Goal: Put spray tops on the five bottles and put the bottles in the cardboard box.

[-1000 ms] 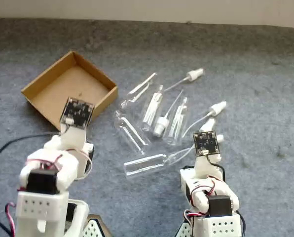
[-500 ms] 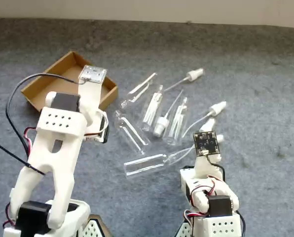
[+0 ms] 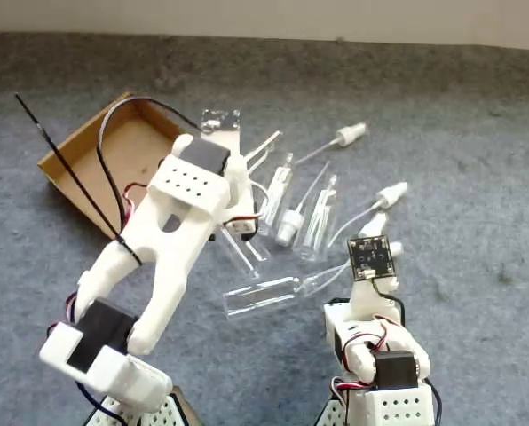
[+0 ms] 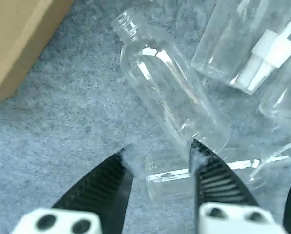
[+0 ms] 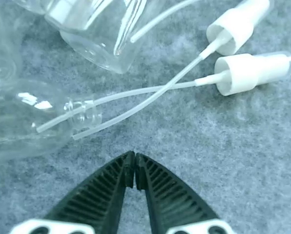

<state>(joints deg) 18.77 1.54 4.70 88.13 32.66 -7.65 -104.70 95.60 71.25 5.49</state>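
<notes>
Five clear bottles (image 3: pixel 260 297) lie loose on grey carpet (image 3: pixel 477 177), just right of the cardboard box (image 3: pixel 74 151) in the high view. Left gripper (image 4: pixel 157 153) partly open, holding nothing, over the base end of one uncapped bottle (image 4: pixel 170 92). Its long axis runs diagonally, neck toward the box. Right gripper (image 5: pixel 135 170) closed, empty, near a second bottle (image 5: pixel 28 126) whose neck points toward two spray tops (image 5: pixel 248 70).

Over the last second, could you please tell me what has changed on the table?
The left arm unfolded from its low pose beside the cardboard box and swung forward to the lying bottles. The left gripper now hangs open just above one bottle, holding nothing. The right arm, the shut right gripper, the spray tops and the box stayed put.
</notes>
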